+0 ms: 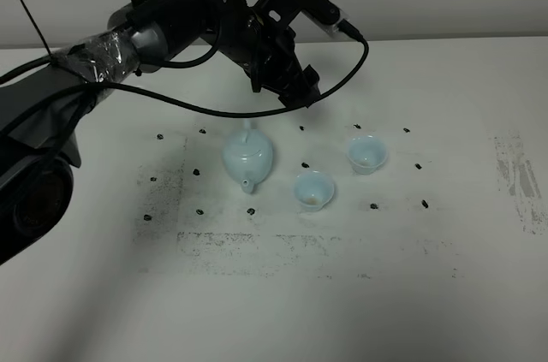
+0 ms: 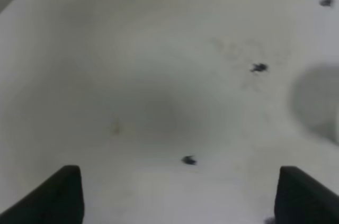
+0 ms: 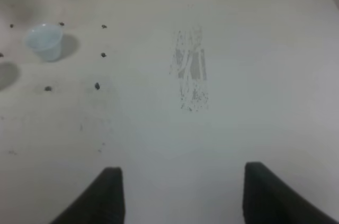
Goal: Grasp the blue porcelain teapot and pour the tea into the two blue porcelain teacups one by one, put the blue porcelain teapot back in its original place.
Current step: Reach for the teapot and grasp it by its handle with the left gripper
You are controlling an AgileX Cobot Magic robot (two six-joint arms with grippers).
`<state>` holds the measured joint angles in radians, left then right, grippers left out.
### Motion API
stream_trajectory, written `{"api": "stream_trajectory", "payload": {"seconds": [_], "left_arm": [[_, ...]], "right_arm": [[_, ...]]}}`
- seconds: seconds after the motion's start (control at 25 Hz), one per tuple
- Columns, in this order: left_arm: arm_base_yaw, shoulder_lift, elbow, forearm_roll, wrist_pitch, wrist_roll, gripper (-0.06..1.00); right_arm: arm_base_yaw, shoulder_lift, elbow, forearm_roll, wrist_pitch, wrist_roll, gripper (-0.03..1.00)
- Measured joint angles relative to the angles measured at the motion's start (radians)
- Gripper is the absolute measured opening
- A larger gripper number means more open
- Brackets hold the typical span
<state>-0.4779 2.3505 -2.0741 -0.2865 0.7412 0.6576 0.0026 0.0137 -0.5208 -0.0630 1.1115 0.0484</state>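
The blue porcelain teapot (image 1: 248, 155) stands ungripped on the table (image 1: 411, 293), with one teacup (image 1: 313, 191) at its 4 o'clock and the other teacup (image 1: 367, 154) at 3. Our left gripper (image 2: 180, 171) hovers wide and empty at the teapot's 1 o'clock. Our right gripper (image 3: 184, 167) is parted and empty. We see brownish traces in only the nearer cup, so the pouring may be begun.

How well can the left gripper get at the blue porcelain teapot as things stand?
Probably yes: the left gripper, jaws open, hangs just behind the blue porcelain teapot with nothing between them; the two teacups stand off to one side.
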Motion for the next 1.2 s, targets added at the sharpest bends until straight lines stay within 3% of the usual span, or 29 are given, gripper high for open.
{"api": "stream_trajectory", "payload": {"seconds": [0.12, 0.28, 0.68, 1.2], "left_arm": [[-0.002, 0.000, 0.000, -0.015, 0.062, 0.025, 0.70], [-0.003, 0.000, 0.000, 0.008, 0.071, 0.033, 0.67], [-0.004, 0.000, 0.000, 0.210, 0.056, 0.035, 0.62], [-0.004, 0.070, 0.000, 0.247, 0.020, 0.031, 0.62]], "right_arm": [[0.000, 0.000, 0.000, 0.000, 0.000, 0.000, 0.48], [0.000, 0.000, 0.000, 0.000, 0.000, 0.000, 0.47], [0.000, 0.000, 0.000, 0.000, 0.000, 0.000, 0.47], [0.000, 0.000, 0.000, 0.000, 0.000, -0.001, 0.47]]}}
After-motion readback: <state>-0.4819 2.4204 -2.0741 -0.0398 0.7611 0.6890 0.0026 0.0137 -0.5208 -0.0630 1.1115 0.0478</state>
